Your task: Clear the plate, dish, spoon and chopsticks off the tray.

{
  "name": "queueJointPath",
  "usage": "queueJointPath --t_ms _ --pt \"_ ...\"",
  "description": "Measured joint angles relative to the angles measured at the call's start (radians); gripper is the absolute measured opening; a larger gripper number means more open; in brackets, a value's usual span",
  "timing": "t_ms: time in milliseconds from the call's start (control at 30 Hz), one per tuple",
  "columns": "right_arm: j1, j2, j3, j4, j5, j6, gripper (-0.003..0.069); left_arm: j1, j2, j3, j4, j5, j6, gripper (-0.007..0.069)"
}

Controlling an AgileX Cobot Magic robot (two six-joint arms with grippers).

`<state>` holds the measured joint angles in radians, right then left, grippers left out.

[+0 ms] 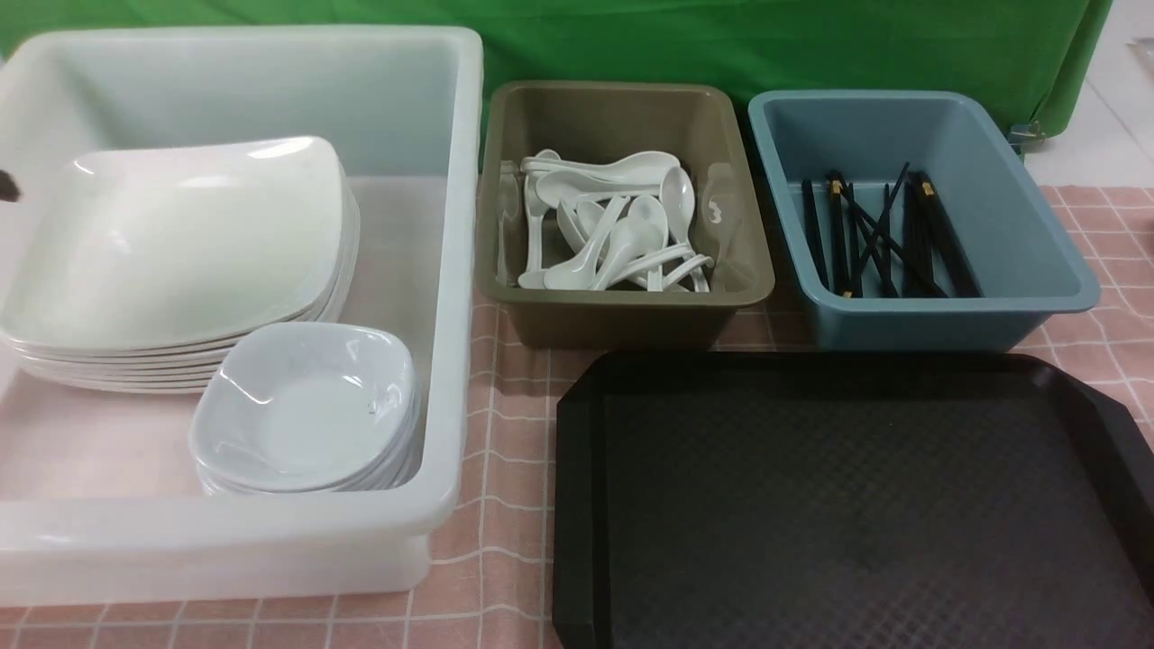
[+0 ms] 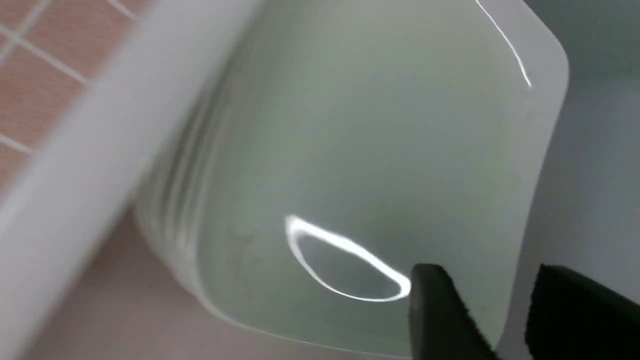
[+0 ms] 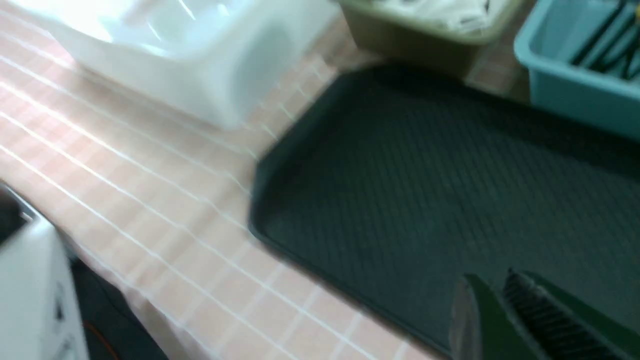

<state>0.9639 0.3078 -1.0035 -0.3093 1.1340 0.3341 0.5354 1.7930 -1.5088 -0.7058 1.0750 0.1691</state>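
The black tray (image 1: 847, 505) at the front right has nothing on it; the right wrist view shows its bare surface too (image 3: 450, 175). The plate (image 1: 180, 234) lies on top of a stack of plates in the white tub. In front of it the dish (image 1: 306, 406) tops a stack of dishes. Several spoons (image 1: 613, 234) fill the olive tub, and chopsticks (image 1: 883, 234) lie in the blue tub. My left gripper (image 2: 487, 280) hangs open over the plate's (image 2: 375, 150) edge, holding nothing. My right gripper (image 3: 489, 277) is partly open and empty above the tray's near part.
The white tub (image 1: 451, 270) stands at the left, the olive tub (image 1: 631, 315) in the middle and the blue tub (image 1: 947, 320) at the back right. A pink checked cloth (image 1: 505, 505) covers the table. A green backdrop hangs behind.
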Motion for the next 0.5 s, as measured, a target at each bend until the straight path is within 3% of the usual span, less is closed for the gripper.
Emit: queueJointPath --t_ms 33,67,167,233,367,400,500 --pt "0.000 0.000 -0.005 0.001 0.000 0.002 0.0125 -0.013 0.000 -0.003 0.000 0.007 0.002 0.0136" --pt "0.000 0.000 -0.015 0.001 0.000 0.023 0.0125 -0.066 0.000 -0.016 0.001 0.028 0.024 0.0057" --pt "0.000 0.000 -0.004 -0.005 -0.001 0.039 0.0101 -0.137 0.000 -0.036 0.018 0.061 0.042 0.0011" --pt "0.000 0.000 0.058 -0.016 -0.020 0.042 0.0038 -0.226 -0.002 -0.064 0.062 0.092 0.048 -0.0004" --pt "0.000 -0.003 0.209 -0.033 -0.269 -0.001 0.0030 -0.318 -0.004 -0.099 0.137 0.125 0.054 -0.0007" --pt "0.000 -0.002 0.296 -0.034 -0.439 -0.029 0.0030 -0.348 -0.004 -0.107 0.163 0.134 0.056 -0.0007" --pt "0.000 -0.001 0.414 -0.033 -0.724 -0.086 0.0030 -0.385 -0.004 -0.111 0.190 0.140 0.056 -0.0007"
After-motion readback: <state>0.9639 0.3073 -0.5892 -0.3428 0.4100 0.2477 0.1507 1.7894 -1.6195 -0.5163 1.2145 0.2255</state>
